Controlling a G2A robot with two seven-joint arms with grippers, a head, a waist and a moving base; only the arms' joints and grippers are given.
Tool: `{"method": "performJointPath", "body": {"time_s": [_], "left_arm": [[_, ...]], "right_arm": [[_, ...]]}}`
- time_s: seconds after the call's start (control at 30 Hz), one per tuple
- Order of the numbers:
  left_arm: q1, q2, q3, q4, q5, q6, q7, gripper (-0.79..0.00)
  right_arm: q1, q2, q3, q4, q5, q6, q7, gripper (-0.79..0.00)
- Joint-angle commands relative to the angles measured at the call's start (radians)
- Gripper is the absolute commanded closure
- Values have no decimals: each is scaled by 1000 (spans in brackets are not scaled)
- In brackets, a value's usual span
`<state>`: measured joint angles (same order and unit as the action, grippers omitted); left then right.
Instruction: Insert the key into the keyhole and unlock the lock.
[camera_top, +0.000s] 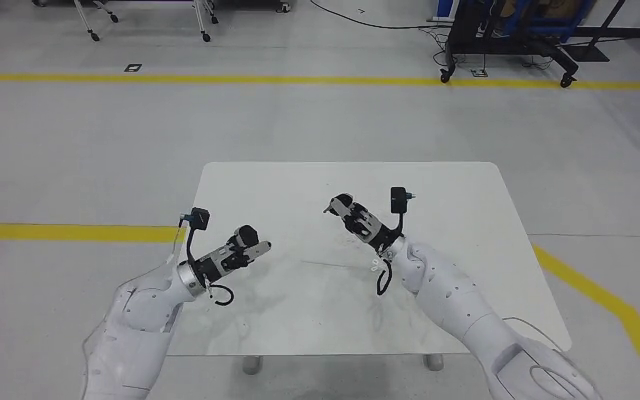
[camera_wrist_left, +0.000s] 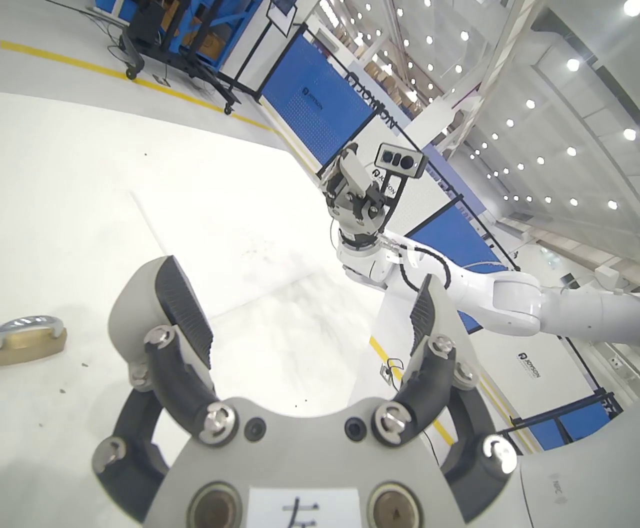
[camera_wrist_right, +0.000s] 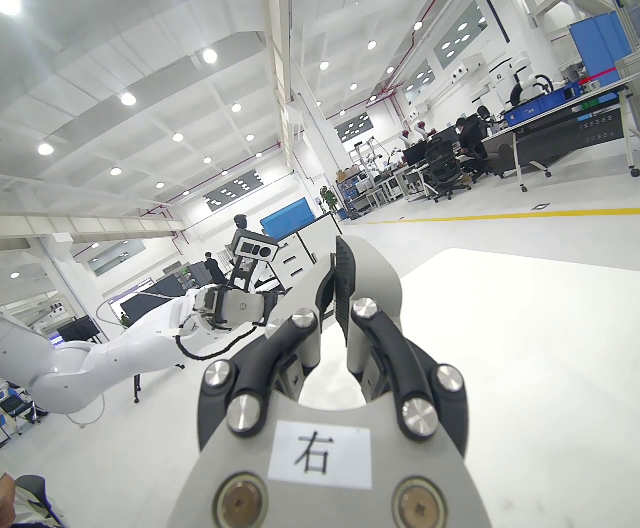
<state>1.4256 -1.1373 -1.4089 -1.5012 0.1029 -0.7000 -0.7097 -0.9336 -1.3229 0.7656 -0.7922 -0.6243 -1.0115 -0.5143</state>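
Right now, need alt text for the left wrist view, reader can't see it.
The left end effector hangs open and empty over the white table. A brass padlock with a silver shackle lies on the table off to one side, apart from it. Farther off, the right end effector is held above the table, shut.

A padlock (camera_wrist_left: 31, 344) lies on the white table (camera_wrist_left: 210, 210), cut off by the frame's edge so that just one end of it can be seen. Its body is brass-coloured with a rounded corner and a dull golden sheen. A bright silver shackle (camera_wrist_left: 35, 322) arches over the body and runs down into it at the visible end. Whether it is latched cannot be told.
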Motion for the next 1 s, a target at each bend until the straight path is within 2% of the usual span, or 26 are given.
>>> {"method": "performJointPath", "body": {"time_s": [0.0, 0.07, 0.13, 0.23, 0.27, 0.33, 0.47, 0.6, 0.97], "left_arm": [[-28, -4, 47, 33, -226, -33, -69, -785], [-76, -6, 75, 97, -354, -57, -132, -785], [-123, -10, 107, 147, -386, -87, -174, -785], [-176, -22, 160, 200, -409, -128, -170, -785], [-191, -26, 174, 218, -408, -137, -164, -748], [-219, -34, 205, 247, -397, -143, -149, -625], [-264, -49, 253, 296, -343, -150, -90, -585], [-296, -60, 286, 334, -306, -152, -36, -376], [-329, -72, 320, 387, -290, -160, 14, -262]], "right_arm": [[-18, -3, 4, -17, 46, 9, 24, 0], [-32, -10, 4, -38, 128, 6, 60, 0], [-38, -19, -3, -55, 223, -1, 104, 0], [-34, -32, -21, -55, 343, -1, 194, 0], [-30, -36, -28, -49, 375, -1, 226, 0], [-24, -45, -38, -46, 449, -1, 277, 0], [-9, -60, -53, -26, 527, -1, 368, 0], [2, -72, -58, -8, 569, -1, 421, 0], [12, -97, -53, 23, 625, -1, 511, 0]]}}
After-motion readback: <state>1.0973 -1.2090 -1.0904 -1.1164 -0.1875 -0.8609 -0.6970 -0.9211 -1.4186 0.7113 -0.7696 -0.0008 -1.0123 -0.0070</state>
